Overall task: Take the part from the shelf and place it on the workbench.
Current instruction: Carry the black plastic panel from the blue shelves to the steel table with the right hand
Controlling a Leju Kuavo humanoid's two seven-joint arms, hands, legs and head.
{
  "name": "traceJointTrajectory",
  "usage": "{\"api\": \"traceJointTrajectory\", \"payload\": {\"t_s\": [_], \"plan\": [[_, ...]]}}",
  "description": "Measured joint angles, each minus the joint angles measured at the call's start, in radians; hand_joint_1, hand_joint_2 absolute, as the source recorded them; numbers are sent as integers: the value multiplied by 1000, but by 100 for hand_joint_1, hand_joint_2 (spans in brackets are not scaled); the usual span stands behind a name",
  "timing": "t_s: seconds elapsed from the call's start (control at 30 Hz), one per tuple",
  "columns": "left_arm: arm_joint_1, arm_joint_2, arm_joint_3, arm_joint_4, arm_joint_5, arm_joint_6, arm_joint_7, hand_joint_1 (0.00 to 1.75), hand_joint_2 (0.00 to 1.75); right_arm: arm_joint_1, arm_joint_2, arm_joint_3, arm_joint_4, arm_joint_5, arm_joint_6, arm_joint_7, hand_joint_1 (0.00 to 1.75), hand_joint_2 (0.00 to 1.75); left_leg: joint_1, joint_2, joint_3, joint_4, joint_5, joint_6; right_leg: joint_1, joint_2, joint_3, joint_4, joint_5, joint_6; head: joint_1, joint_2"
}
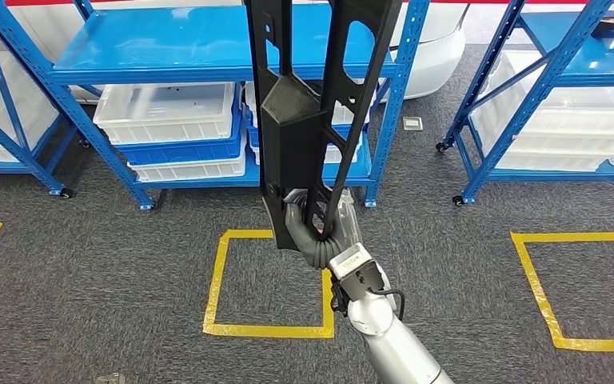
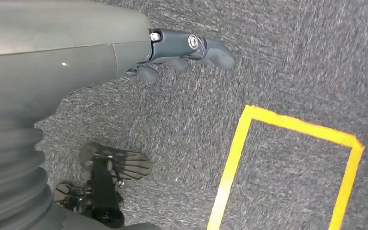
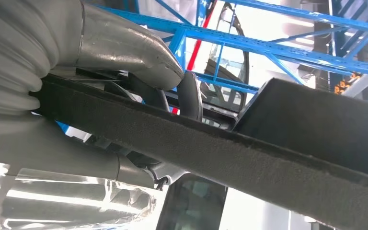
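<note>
We find the right hand (image 1: 313,232) closed around the lower end of the long black part (image 1: 312,104), which stands upright in the air above the carpet, in front of the blue shelf (image 1: 208,48) and clear of it. Gripped so low, the tall part could lever in the fingers and tip or slip while carried. The left hand (image 2: 182,52) hangs empty, fingers loosely extended, giving no support.
</note>
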Motion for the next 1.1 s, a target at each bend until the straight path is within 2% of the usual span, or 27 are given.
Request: {"api": "traceJointTrajectory", "payload": {"t_s": [0.07,0.1,0.13,0.17,0.2,0.23,0.27,0.3,0.33,0.4,0.43,0.47,0.5,0.57,0.6,0.63,0.67,0.7,0.73,0.77,0.8,0.83,0.9,0.93,1.0,1.07,1.1], "plan": [[1,0,0,0,1,0,1,0,175,1,0,0,1,3,0,0,175,175,5,9,-58,141,-75,-13,3,-15,-3,0,1,-3,-3,0],[2,1,0,0,2,1,0,0,175,4,0,1,1,4,0,0,175,175,7,12,-79,196,-97,-17,4,-23,-4,0,1,-3,-3,0],[4,1,1,0,3,2,-2,0,175,6,0,2,2,5,0,-1,175,175,9,13,-85,218,-101,-19,5,-32,-4,1,1,-3,-3,0],[5,1,1,0,4,6,-7,0,175,9,-1,3,3,6,1,-1,175,175,10,17,-67,194,-85,-19,5,-40,-4,1,1,-3,-3,0],[6,1,2,0,6,10,-13,0,175,10,0,5,4,7,2,-2,175,175,11,26,-32,135,-56,-17,5,-48,-3,1,0,-2,-3,0],[6,2,3,0,8,15,-21,0,175,11,0,6,4,7,3,-3,175,175,9,46,13,58,-30,-14,7,-55,-1,1,-1,-1,-3,0],[5,2,4,0,9,18,-27,0,175,10,1,7,4,8,3,-4,175,175,5,63,51,-9,-10,-9,11,-62,-1,2,-3,2,-3,0],[4,3,5,0,9,21,-33,0,175,10,2,8,4,8,4,-5,175,175,0,75,73,-51,0,-3,16,-68,-1,2,-5,5,-1,0],[3,3,6,0,9,23,-38,0,175,10,2,8,4,8,5,-5,175,175,-5,78,81,-69,1,3,20,-76,-2,2,-6,9,0,0],[4,4,9,0,9,27,-44,0,175,10,4,10,4,8,6,-5,175,175,-9,57,77,-75,5,18,24,-91,-3,1,-9,19,2,0],[5,3,11,0,9,29,-46,0,175,9,5,10,4,8,6,-5,175,175,-8,48,78,-80,9,25,24,-85,-6,6,-14,23,3,0],[4,3,13,0,9,29,-47,0,175,9,6,11,4,8,6,-6,175,175,-6,38,80,-87,14,34,23,-67,-18,30,-29,23,3,0],[3,3,14,0,8,29,-48,0,175,9,5,11,4,8,6,-6,175,175,-3,27,82,-93,19,41,22,-44,-40,78,-54,20,6,0],[1,2,16,0,7,29,-49,0,175,12,2,12,5,8,6,-6,175,175,-3,3,80,-95,23,48,18,-5,-113,229,-116,10,9,0],[1,3,17,0,6,29,-49,0,175,14,0,12,6,8,6,-6,175,175,-3,-11,78,-95,23,48,17,0,-147,294,-136,10,11,0],[2,3,17,0,6,29,-49,0,175,16,-2,12,8,8,6,-6,175,175,-4,-26,78,-95,24,48,17,2,-164,323,-139,15,11,0],[3,2,18,0,6,29,-48,0,175,17,-4,12,8,8,6,-6,175,175,-4,-41,79,-94,24,48,17,4,-160,306,-124,23,11,0],[3,2,18,0,6,30,-48,0,175,17,-4,12,9,8,6,-6,175,175,-4,-56,80,-94,25,47,16,9,-135,247,-93,32,12,0],[3,2,18,0,6,30,-48,0,175,17,-4,12,9,8,6,-6,175,175,-4,-71,80,-93,25,46,15,27,-98,166,-58,38,12,0],[3,2,18,0,6,30,-48,0,175,17,-4,12,9,8,6,-6,175,175,-6,-85,78,-89,25,43,12,48,-65,93,-28,40,13,0],[3,2,19,0,6,31,-49,0,175,16,-4,13,10,8,7,-6,175,175,-7,-96,73,-85,25,39,10,63,-43,43,-8,38,13,0],[4,2,20,0,6,32,-50,0,175,15,-4,13,11,8,7,-6,175,175,-7,-106,68,-83,26,34,9,73,-34,20,2,33,13,0],[8,5,23,0,6,35,-53,0,175,14,-2,15,13,8,9,-8,175,175,-4,-123,58,-81,29,22,6,54,-33,16,8,21,13,0],[10,6,25,0,6,36,-54,0,175,14,0,15,14,7,9,-9,175,175,-3,-120,54,-77,27,16,4,45,-32,14,11,14,13,0],[11,9,27,0,4,40,-57,0,175,12,5,16,15,5,10,-13,175,175,-3,-68,28,-21,-8,5,-3,22,-27,9,14,0,6,0],[10,8,28,0,1,46,-56,0,175,12,8,15,17,3,13,-17,175,175,1,-5,-30,105,-75,-7,2,-2,-24,9,11,-9,-1,0],[9,8,28,0,1,49,-55,0,175,12,8,15,19,2,15,-19,175,175,5,8,-62,170,-100,-12,5,-15,-24,9,9,-11,-1,0]]}}
